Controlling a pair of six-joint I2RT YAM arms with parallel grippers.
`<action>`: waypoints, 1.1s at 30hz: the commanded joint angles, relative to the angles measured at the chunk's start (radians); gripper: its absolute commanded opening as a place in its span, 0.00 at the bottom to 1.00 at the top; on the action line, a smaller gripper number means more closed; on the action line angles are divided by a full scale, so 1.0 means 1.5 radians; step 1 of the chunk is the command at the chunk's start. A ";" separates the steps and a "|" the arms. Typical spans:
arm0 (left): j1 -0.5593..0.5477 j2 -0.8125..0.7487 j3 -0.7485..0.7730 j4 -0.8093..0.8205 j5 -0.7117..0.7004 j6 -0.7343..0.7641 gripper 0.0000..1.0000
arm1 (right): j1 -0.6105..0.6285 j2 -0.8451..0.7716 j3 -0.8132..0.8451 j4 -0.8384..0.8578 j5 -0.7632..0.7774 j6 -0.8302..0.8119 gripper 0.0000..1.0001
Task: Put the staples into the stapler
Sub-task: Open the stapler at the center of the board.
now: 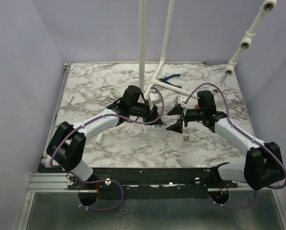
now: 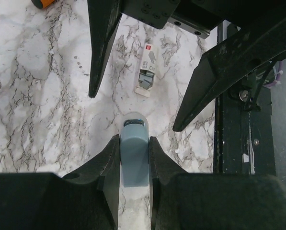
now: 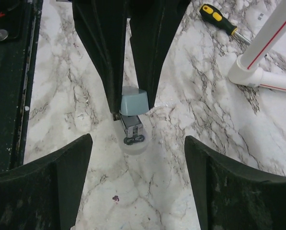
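Note:
The pale blue-green stapler (image 2: 134, 155) is held above the marble between my left gripper's (image 2: 134, 139) fingers, which are shut on its sides. In the right wrist view its silvery metal inner part (image 3: 132, 128) sticks out below the blue cap (image 3: 133, 102), over a pale base. My right gripper (image 3: 137, 137) stands wide open just in front of the stapler, a finger on each side, touching nothing. A small white box holding grey staples (image 2: 146, 79) lies on the table beyond the stapler, also seen in the top view as the staples box (image 1: 192, 138). The grippers face each other, left gripper (image 1: 156, 116) and right gripper (image 1: 175, 120).
A yellow-handled screwdriver (image 3: 218, 18) lies near the white pipe frame (image 3: 257, 62). An orange handle (image 2: 44, 2) shows at the left wrist view's top edge. Blue-handled pliers (image 1: 171, 79) lie at the back. The black rail (image 2: 241, 143) runs along the table's near edge.

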 commanded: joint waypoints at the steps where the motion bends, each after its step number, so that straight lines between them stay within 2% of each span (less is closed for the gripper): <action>1: -0.013 -0.005 0.023 0.013 0.044 -0.003 0.00 | 0.017 0.005 0.013 -0.011 -0.041 -0.009 0.80; 7: -0.023 0.000 0.030 0.013 0.038 -0.001 0.00 | 0.022 0.041 0.033 -0.041 -0.058 -0.018 0.61; 16: -0.022 0.003 0.034 0.013 0.035 0.014 0.00 | 0.025 0.072 0.042 -0.076 -0.043 -0.036 0.24; 22: 0.008 -0.017 -0.011 0.064 0.059 0.015 0.00 | 0.023 0.081 0.025 -0.089 0.015 -0.055 0.16; 28: 0.040 -0.039 -0.070 0.166 0.070 -0.031 0.00 | 0.023 0.057 -0.021 0.033 0.043 0.049 0.02; 33: 0.069 -0.058 -0.102 0.234 0.093 -0.061 0.00 | 0.023 0.031 -0.044 0.072 0.055 0.076 0.01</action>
